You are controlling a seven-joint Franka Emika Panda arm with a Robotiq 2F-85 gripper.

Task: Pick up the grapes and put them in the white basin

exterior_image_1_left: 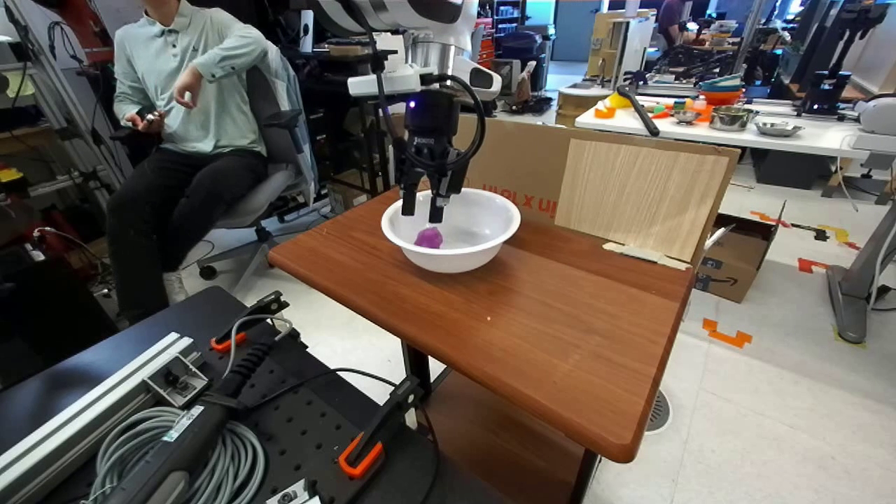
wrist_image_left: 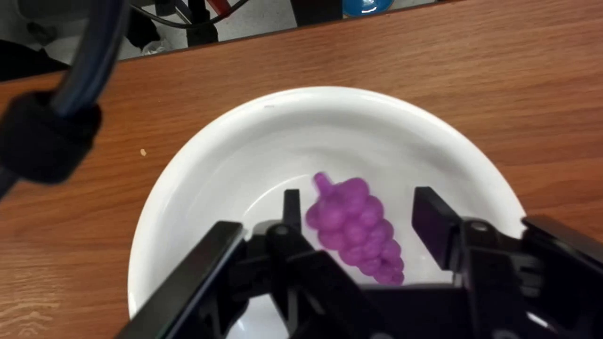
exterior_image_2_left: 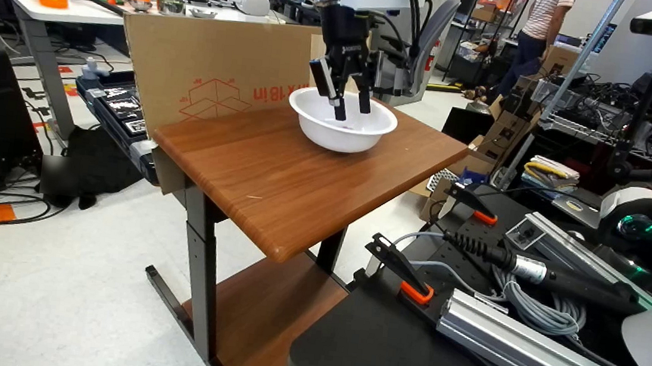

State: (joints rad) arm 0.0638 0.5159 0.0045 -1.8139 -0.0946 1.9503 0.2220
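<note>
Upper center in both exterior views: my end effector point(exterior_image_1_left: 422, 210) gapes wide over basin point(exterior_image_1_left: 458, 262). Center of wrist view: grapes point(wrist_image_left: 355, 229) inside basin. Spread so, I judge, to leave them lying there.

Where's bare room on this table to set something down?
Widest: brown wood-grain tabletop from the round white bowl to the end farthest from it, alongside the upright brown cardboard. A narrower strip lies between bowl and the edge opposite the cardboard. Crowded: the bowl itself, where lumpy purple grapes lie under the open black tool.
</note>
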